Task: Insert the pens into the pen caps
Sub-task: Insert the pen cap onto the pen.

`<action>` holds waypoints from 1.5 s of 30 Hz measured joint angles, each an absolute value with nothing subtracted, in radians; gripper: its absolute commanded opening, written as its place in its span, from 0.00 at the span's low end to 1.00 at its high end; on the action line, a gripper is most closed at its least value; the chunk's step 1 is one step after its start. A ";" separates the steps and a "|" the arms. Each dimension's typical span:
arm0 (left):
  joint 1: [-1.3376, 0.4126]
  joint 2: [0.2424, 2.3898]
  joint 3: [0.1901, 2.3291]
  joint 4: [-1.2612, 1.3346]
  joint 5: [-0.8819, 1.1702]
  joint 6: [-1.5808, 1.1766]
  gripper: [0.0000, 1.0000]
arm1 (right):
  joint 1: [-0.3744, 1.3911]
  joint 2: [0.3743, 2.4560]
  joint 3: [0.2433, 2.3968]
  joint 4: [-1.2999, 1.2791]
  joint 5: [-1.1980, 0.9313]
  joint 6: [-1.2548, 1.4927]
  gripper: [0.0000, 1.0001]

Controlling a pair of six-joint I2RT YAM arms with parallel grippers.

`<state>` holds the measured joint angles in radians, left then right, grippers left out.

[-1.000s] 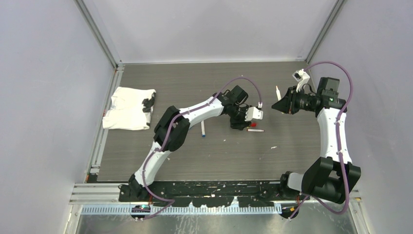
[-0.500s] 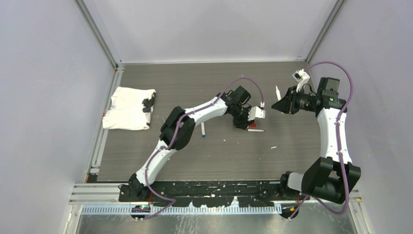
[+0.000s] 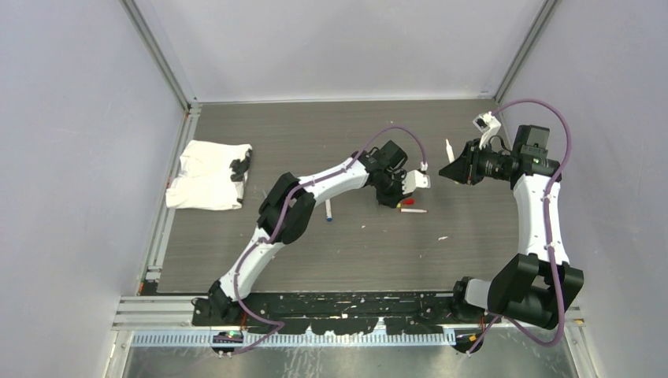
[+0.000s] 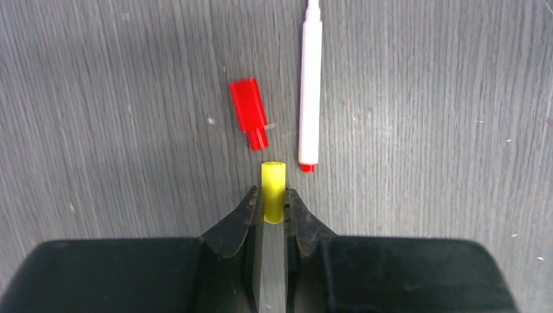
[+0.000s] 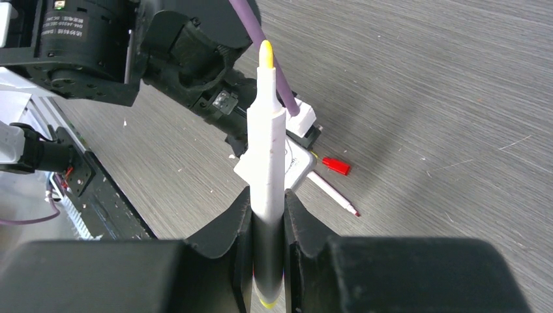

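Between the left gripper's (image 4: pixel 273 212) pinching fingers sits the yellow pen cap (image 4: pixel 273 189), down at the table (image 4: pixel 424 195), just beside a red cap (image 4: pixel 249 121) and a red-tipped pen (image 4: pixel 310 91). Well apart, the right gripper (image 5: pixel 267 208) clamps a yellow-tipped pen (image 5: pixel 266 137), tip outward.

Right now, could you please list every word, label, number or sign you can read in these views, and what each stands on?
Nothing can be read in any view.
Label on the left arm, right wrist view: several lines of small pale print, too blurred to read.
Yellow-tipped pen, red-tipped pen, red cap, yellow cap: no print visible.
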<state>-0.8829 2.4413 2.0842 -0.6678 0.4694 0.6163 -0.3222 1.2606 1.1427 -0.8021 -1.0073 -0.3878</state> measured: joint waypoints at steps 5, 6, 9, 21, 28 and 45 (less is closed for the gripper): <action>-0.891 2.313 1.881 -0.606 0.317 0.438 0.02 | -0.322 1.261 1.143 -0.803 -1.019 -0.387 0.02; -0.893 2.271 1.814 -0.589 0.281 0.395 0.02 | -0.322 1.261 1.143 -0.803 -1.023 -0.387 0.02; -0.894 2.144 1.617 -0.546 0.174 0.258 0.02 | -0.322 1.261 1.143 -0.805 -1.031 -0.387 0.02; -0.896 2.008 1.414 -0.538 -0.058 -0.137 0.21 | -0.301 1.261 1.139 -0.802 -1.040 -0.368 0.02; -0.894 2.080 1.532 -0.667 -0.076 -0.179 0.30 | -0.300 1.261 1.139 -0.800 -1.046 -0.361 0.02; -0.889 2.228 1.779 -0.914 -0.036 -0.142 0.27 | -0.295 1.261 1.135 -0.794 -1.054 -0.360 0.02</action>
